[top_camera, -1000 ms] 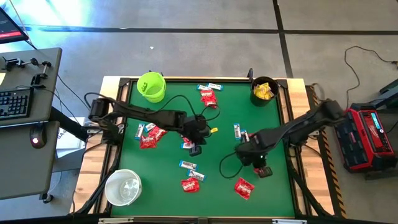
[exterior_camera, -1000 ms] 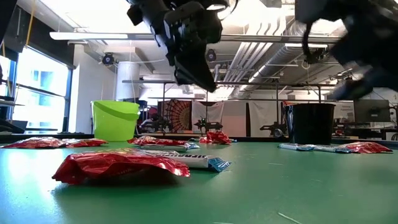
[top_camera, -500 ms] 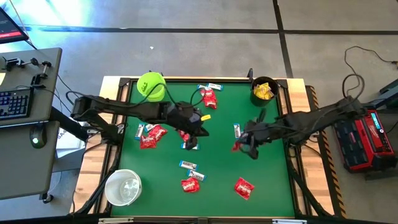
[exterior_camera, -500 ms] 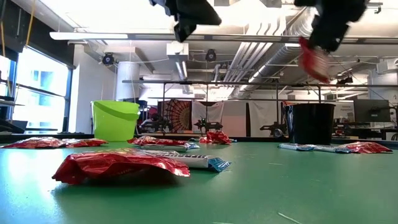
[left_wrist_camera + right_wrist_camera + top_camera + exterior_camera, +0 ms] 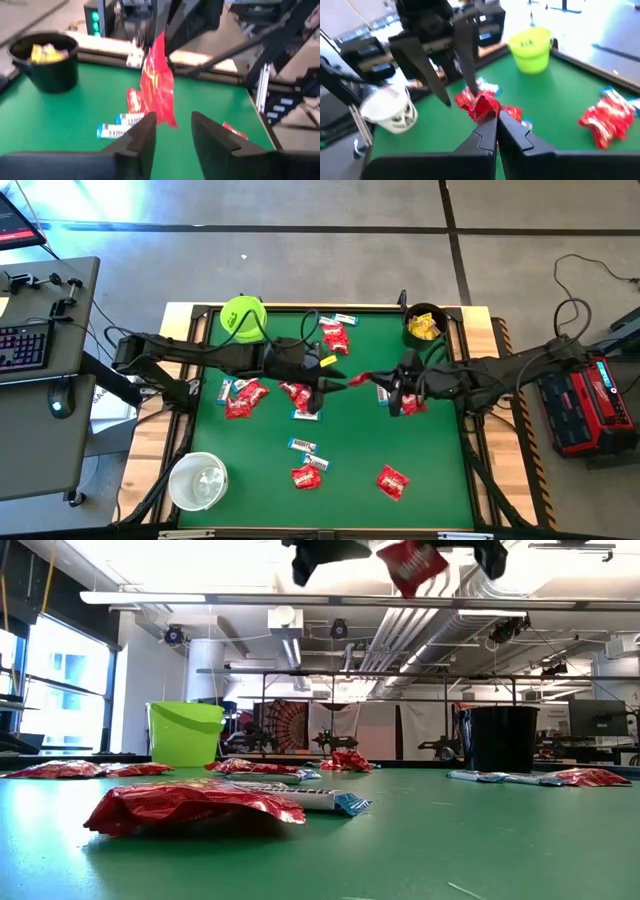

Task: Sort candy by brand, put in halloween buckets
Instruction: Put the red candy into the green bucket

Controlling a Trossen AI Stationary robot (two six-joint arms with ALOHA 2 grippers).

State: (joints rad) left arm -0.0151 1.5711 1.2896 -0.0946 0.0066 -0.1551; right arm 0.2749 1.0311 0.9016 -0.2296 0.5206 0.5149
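Above the middle of the green table (image 5: 440, 480) the two arms meet nose to nose. The right gripper (image 5: 365, 379) is pinched tight on a red packet (image 5: 358, 380), holding it up in the air. In the right wrist view that packet (image 5: 481, 107) sits crumpled at the tips of the closed fingers (image 5: 487, 132). The left gripper (image 5: 335, 377) faces it from the other side with its fingers (image 5: 142, 137) spread apart, and the packet (image 5: 159, 85) hangs just in front of the gap between them. I cannot tell whether they touch it.

The lime green bucket (image 5: 243, 317) stands at the far left corner of the table. The black bucket (image 5: 424, 323) stands at the far right corner with yellow packets (image 5: 424, 328) inside. The white bucket (image 5: 198, 481) stands at the near left corner.

More candy lies loose on the table. Red packets (image 5: 244, 399) and white-and-blue bars (image 5: 224, 390) lie near the left arm, and another red packet (image 5: 336, 337) lies near the far edge. A red one (image 5: 392, 481) lies near the front right. A red packet (image 5: 306, 476) and two bars (image 5: 308, 454) lie near the front middle.
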